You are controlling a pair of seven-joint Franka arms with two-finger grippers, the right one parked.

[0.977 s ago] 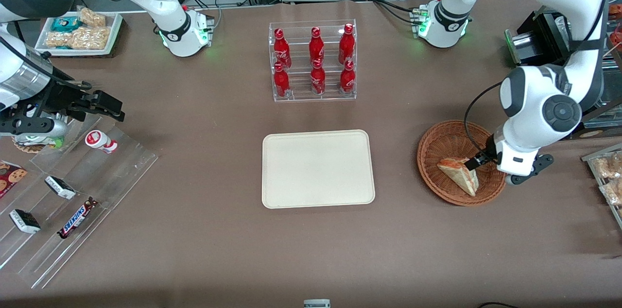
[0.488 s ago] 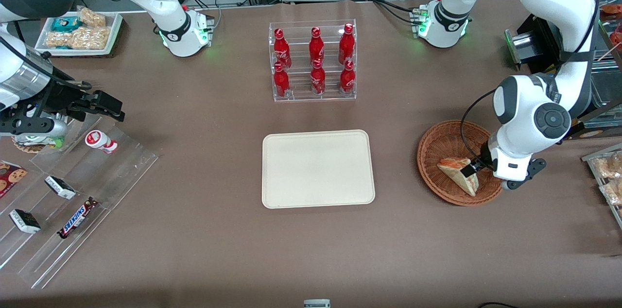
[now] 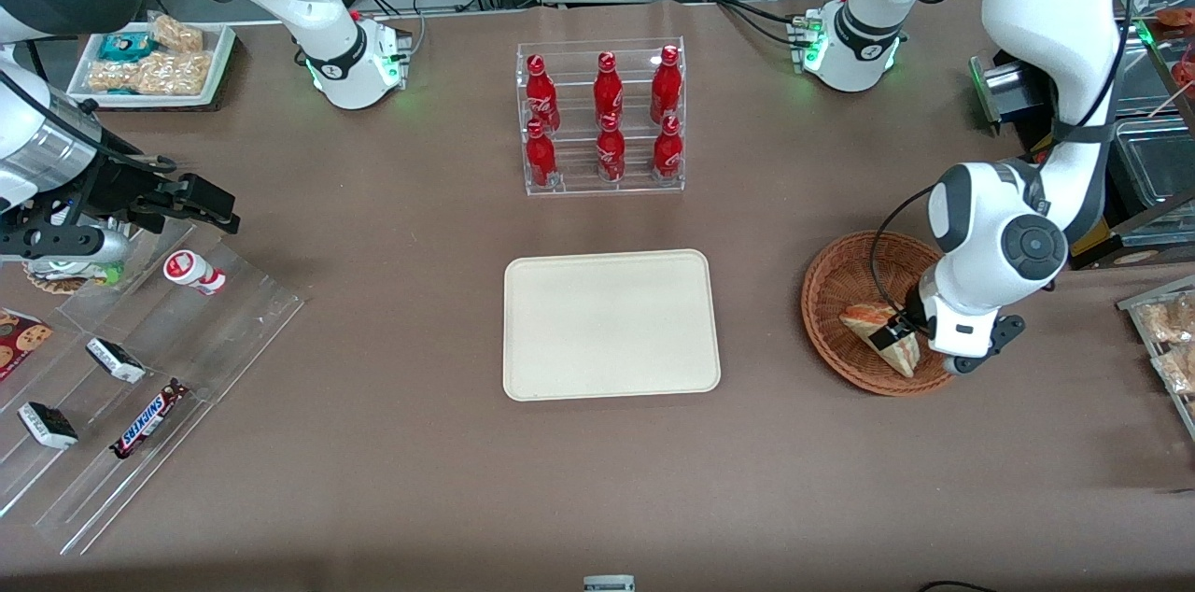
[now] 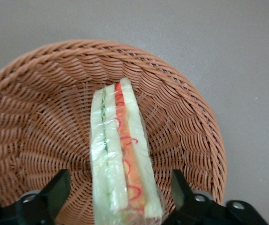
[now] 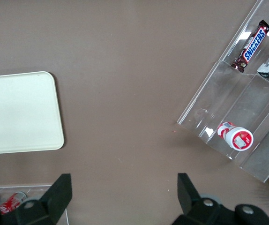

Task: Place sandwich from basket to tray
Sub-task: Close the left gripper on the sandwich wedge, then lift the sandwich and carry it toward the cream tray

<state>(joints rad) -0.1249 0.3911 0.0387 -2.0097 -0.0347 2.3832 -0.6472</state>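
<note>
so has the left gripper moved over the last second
Yes. The left gripper moved down over the round wicker basket, now straddling the wrapped triangular sandwich.

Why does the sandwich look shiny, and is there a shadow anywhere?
In the left wrist view the sandwich glints because light bounces off its clear wrap, between the open fingers of the claw in the basket. In the front view the tray shows a soft pale sheen, and the arm casts a faint shadow on the table.
</note>
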